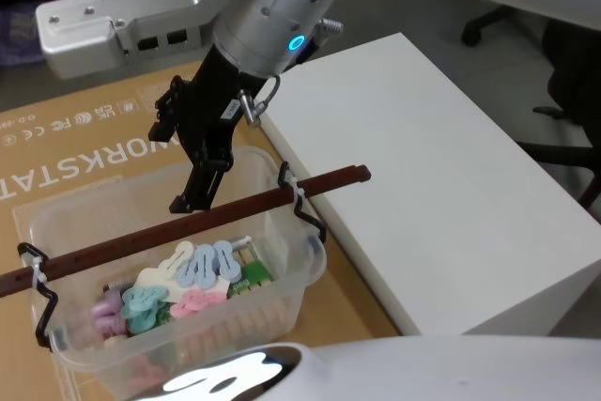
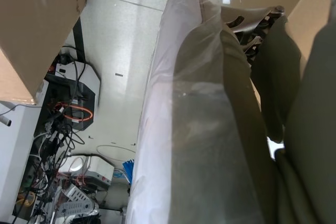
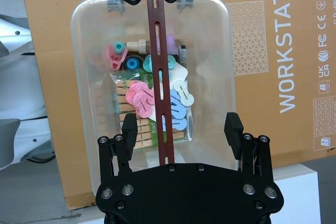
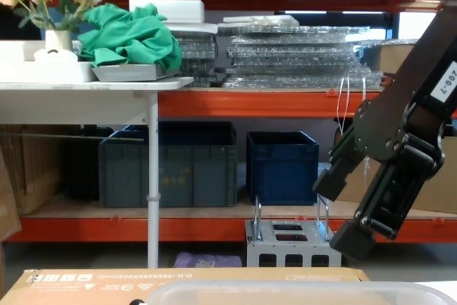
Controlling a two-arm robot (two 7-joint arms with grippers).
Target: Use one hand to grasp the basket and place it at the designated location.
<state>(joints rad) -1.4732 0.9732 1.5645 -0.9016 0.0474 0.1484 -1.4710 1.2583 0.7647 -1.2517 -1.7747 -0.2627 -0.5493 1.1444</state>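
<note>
The basket [image 1: 282, 274] is a translucent tub standing on a cardboard box [image 1: 84, 152], with a reddish-brown bar handle [image 1: 141, 237] across its top. Pastel clips and wooden pegs [image 3: 152, 98] lie inside it. My right gripper [image 1: 177, 166] hangs open just above the handle, near the far rim. In the right wrist view the handle [image 3: 159, 51] runs down the middle between the two fingers of the right gripper [image 3: 181, 129], touching neither. From the chest, the right gripper [image 4: 344, 208] hovers over the basket rim [image 4: 285, 289].
A white block [image 1: 432, 166] stands right beside the basket. The cardboard box [image 3: 283, 51] reaches past the tub on both sides. Behind are orange shelves with dark blue crates [image 4: 168, 166] and a grey metal box [image 4: 289, 248]. A plastic-wrapped cushion [image 2: 189, 129] shows above a cabled floor.
</note>
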